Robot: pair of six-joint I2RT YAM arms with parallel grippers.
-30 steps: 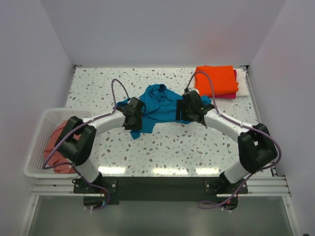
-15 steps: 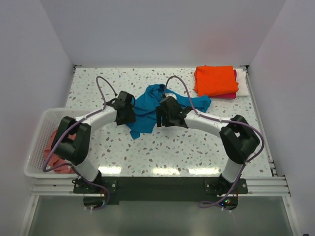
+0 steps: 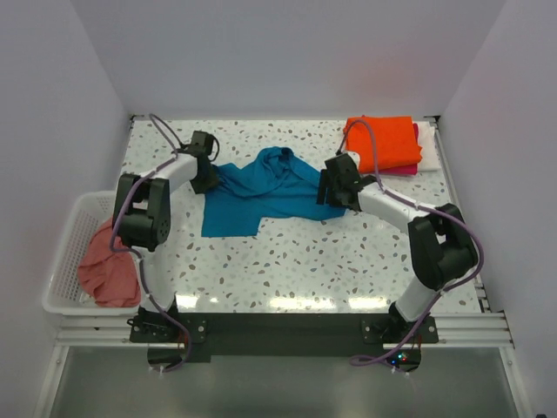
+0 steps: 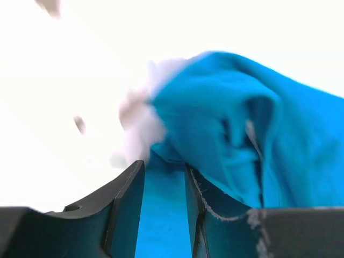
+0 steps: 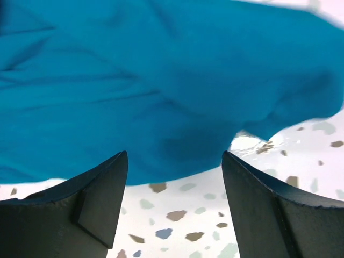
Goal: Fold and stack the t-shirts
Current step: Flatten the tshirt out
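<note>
Part open at teal t-shirt (image 3: pixel 261 187) corner: left fingers (image 4: pixel 126 209), clear only in wrist view; right fingers (image 5: pixel 258 204) spread wide, empty, near hem.

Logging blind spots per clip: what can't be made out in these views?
Top view: magenta shirt mostly hidden under orange shirt; its fold unreadable.
Top view: salmon shirt in basket partly covered by the left arm.
Left wrist view: left gripper part open over teal shirt; table beyond washed out by glare.
Right wrist view: right gripper open; teal shirt blurred, cut off by top and side edges.
</note>
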